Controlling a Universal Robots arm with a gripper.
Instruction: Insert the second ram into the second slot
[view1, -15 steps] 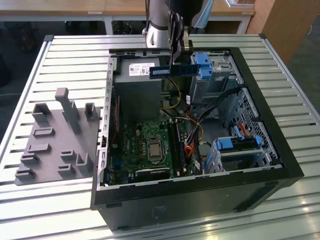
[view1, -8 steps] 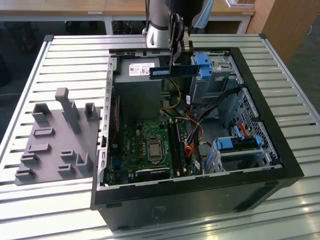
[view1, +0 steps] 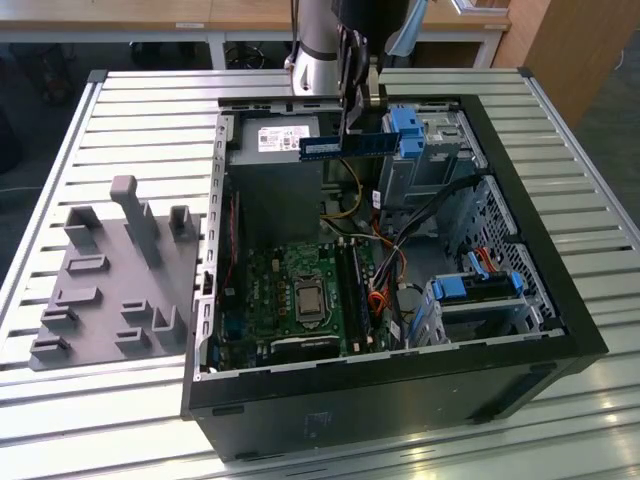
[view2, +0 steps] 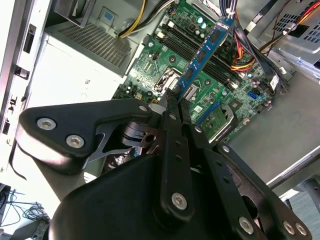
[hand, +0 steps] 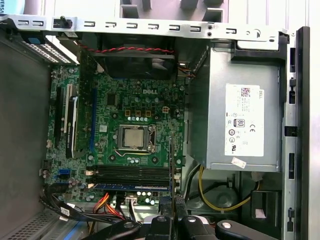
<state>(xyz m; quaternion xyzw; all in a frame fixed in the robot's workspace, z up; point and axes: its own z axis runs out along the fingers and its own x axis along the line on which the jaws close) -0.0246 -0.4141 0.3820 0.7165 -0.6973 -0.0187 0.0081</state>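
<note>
An open computer case lies on its side on a slatted metal table, seen from above in the exterior view. A dark robot arm comes down from the top edge. Its gripper is closed on the second ram — a thin blue circuit-board stick, held level and on edge in the air above the case, over the grey power supply.

In the second wrist view, the gripper has its two black fingers pressed together on the middle of the second ram. One end of the stick reaches out over the green motherboard without touching it.

The stick is not in any slot. The black memory slots lie in a row beside the processor socket in the first wrist view, with a thin blue strip running along their outer side.

On the exterior view's left, a grey holder with upright posts rests on the table — apart from the case.
</note>
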